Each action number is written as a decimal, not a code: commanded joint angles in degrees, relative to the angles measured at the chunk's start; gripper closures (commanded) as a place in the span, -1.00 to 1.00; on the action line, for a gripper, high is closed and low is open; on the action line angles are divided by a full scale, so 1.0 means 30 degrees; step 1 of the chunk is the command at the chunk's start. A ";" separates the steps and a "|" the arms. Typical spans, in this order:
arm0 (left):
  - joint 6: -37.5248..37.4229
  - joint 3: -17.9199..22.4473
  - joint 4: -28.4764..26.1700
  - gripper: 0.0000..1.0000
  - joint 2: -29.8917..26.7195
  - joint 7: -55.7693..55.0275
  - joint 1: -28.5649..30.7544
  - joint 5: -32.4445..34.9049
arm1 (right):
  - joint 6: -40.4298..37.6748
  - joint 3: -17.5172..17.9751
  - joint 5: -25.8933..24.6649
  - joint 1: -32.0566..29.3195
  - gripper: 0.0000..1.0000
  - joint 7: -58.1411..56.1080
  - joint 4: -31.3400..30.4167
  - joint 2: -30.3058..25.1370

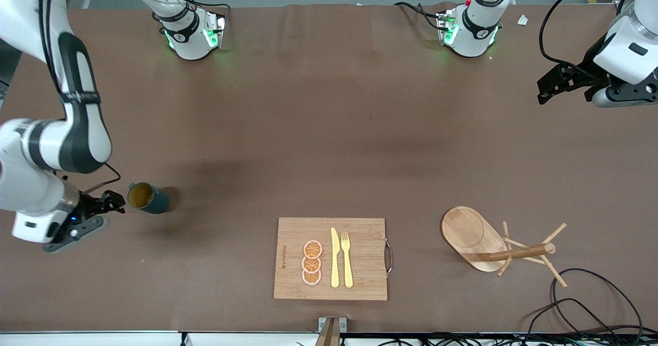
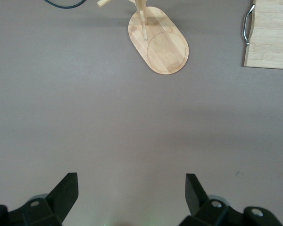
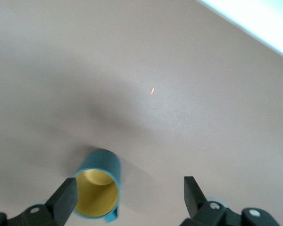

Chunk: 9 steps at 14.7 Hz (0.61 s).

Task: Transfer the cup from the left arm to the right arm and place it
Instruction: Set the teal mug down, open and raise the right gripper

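The cup (image 1: 149, 198) is a small dark teal mug with a tan-yellow inside. It stands on the table near the right arm's end, with its handle toward my right gripper. My right gripper (image 1: 110, 202) is open and empty, raised well above the cup's height. In the right wrist view the cup (image 3: 99, 186) shows by one fingertip (image 3: 66, 197), off the middle of the open gripper (image 3: 129, 197). My left gripper (image 1: 545, 91) is open and empty, up over the left arm's end, where that arm waits. Its wrist view (image 2: 132, 193) shows bare table between the fingers.
A wooden cutting board (image 1: 331, 258) with orange slices, a knife and a fork lies near the front edge. A wooden peg rack (image 1: 514, 253) stands beside it toward the left arm's end, also in the left wrist view (image 2: 158, 40). Black cables (image 1: 591, 305) trail by the rack.
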 commanded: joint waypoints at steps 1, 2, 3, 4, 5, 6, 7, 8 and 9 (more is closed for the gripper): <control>0.0099 -0.0073 0.0016 -1.00 -0.0226 0.0305 0.0186 0.0010 | -0.1585 0.0119 -0.0049 0.0796 -1.00 0.4706 -0.0812 -0.2562; 0.0099 -0.0073 -0.0013 -1.00 -0.0226 0.0305 0.0186 0.0010 | -0.2200 0.0149 -0.0020 0.1058 -1.00 0.6058 -0.0783 -0.3061; 0.0099 -0.0073 -0.0013 -1.00 -0.0255 0.0276 0.0186 0.0010 | -0.2873 0.0120 -0.0019 0.1206 -1.00 0.7087 -0.0782 -0.3704; 0.0099 -0.0073 -0.0013 -1.00 -0.0255 0.0275 0.0186 0.0010 | -0.3489 0.0120 0.0010 0.1236 -1.00 0.8692 -0.0782 -0.4233; 0.0099 -0.0073 -0.0013 -1.00 -0.0255 0.0275 0.0186 0.0010 | -0.3988 0.0149 0.0010 0.1237 -1.00 1.0158 -0.0782 -0.4789; 0.0099 -0.0073 -0.0013 -1.00 -0.0255 0.0275 0.0186 0.0010 | -0.4486 0.0149 0.0010 0.1266 -1.00 1.1188 -0.0782 -0.5259; 0.0099 -0.0073 -0.0013 -1.00 -0.0255 0.0275 0.0186 0.0010 | -0.5100 0.0149 0.0010 0.1295 -1.00 1.1692 -0.0870 -0.5930; 0.0070 -0.0073 -0.0013 -1.00 -0.0255 0.0275 0.0186 0.0010 | -0.5251 0.0120 0.0010 0.1295 -1.00 1.1784 -0.0986 -0.6488; 0.0070 -0.0073 -0.0013 -1.00 -0.0284 0.0275 0.0186 0.0010 | -0.5253 0.0120 0.0010 0.1208 -1.00 1.1785 -0.1220 -0.7103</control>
